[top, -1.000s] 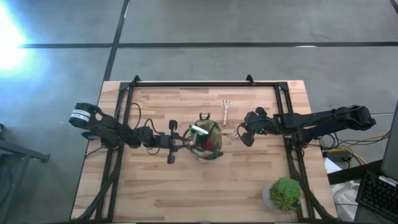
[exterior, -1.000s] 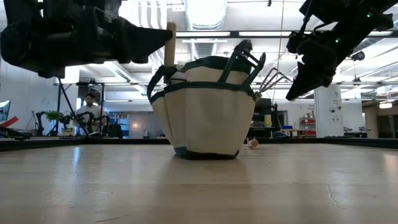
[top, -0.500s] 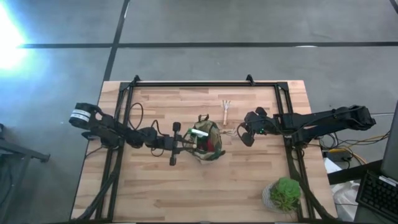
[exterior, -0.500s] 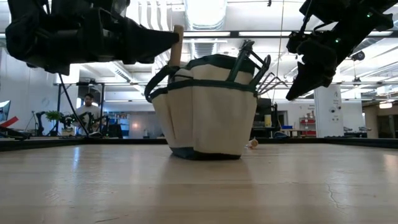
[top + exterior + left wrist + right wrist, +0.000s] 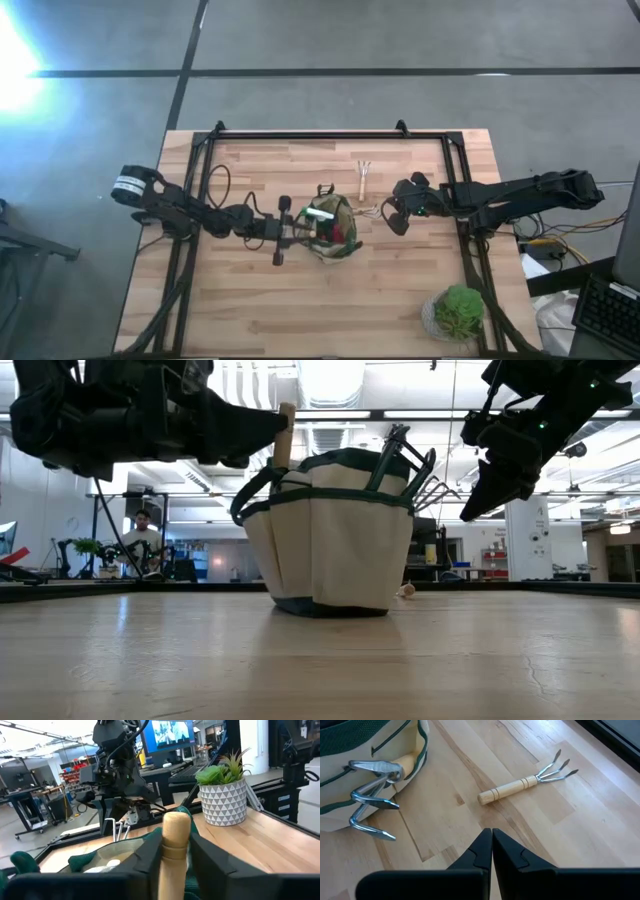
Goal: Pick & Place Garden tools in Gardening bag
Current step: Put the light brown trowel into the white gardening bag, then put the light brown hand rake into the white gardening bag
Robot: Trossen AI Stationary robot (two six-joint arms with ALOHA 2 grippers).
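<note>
The light wooden table (image 5: 300, 300) carries the round olive-khaki fabric gardening bag (image 5: 330, 530) near its middle. The left gripper (image 5: 175, 851) sits at the bag's left rim, opening around an upright pale wooden tool handle (image 5: 174, 847) over the bag. The right gripper (image 5: 491, 842), fingers pressed together and empty, hovers just right of the bag. A wooden-handled metal fork (image 5: 526, 783) lies on the table beyond it, apart from both grippers.

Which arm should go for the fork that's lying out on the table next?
Right. The right hand hangs empty and shut beside the loose fork, on the same side of the gardening bag. The left hand is at the bag's far side, opening around a wooden handle.
</note>
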